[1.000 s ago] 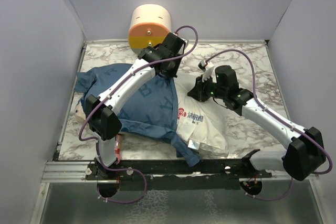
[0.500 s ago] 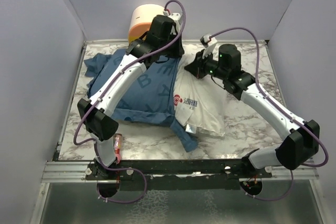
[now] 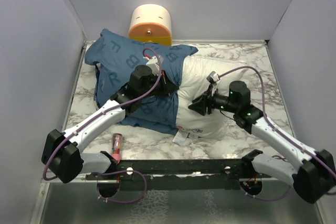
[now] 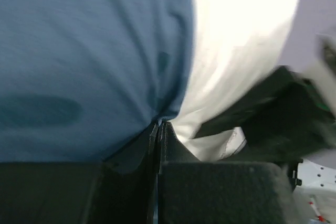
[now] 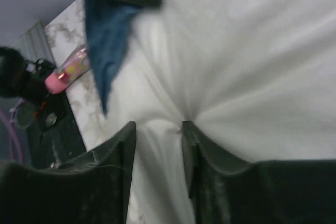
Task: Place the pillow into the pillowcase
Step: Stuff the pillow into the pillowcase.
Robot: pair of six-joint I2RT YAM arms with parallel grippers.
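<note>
At the left pincer [image 4: 157, 124]: its jaws were closed tight on a fold of the blue pillowcase [image 4: 89, 40], with the cloth pinched right at the tips.
Right pincer [image 5: 157, 124]: its jaws stood parted, tips down on the pillow [image 5: 252, 51]. A pucker of white cloth lay at one tip, but I could not tell whether the pincer pressed on it.
Pillowcase: it lay under and behind the left pincer and ran on away from it to the pincer's left. One edge hung down on the near side of that pincer.
Pillow: its bare white part lay between the two pincers, just beside the left one and directly beneath the right one. Blue cloth covered the side towards the left pincer, but I could not tell how far the pillow was inside.
Pillow tags [image 3: 184, 137]: these were at the near end, in front of the right pincer and to its left, and clear of the blue cloth.
Table [image 3: 247, 61]: the marbled top showed beyond and to the right of the right pincer.
Cream-and-orange cylinder [image 3: 150, 24]: this stood well beyond the left pincer, against the back wall and behind the pillowcase.
Pink bottle [image 3: 117, 145]: this lay on the table near the front edge, well short of the left pincer and beside that arm.
</note>
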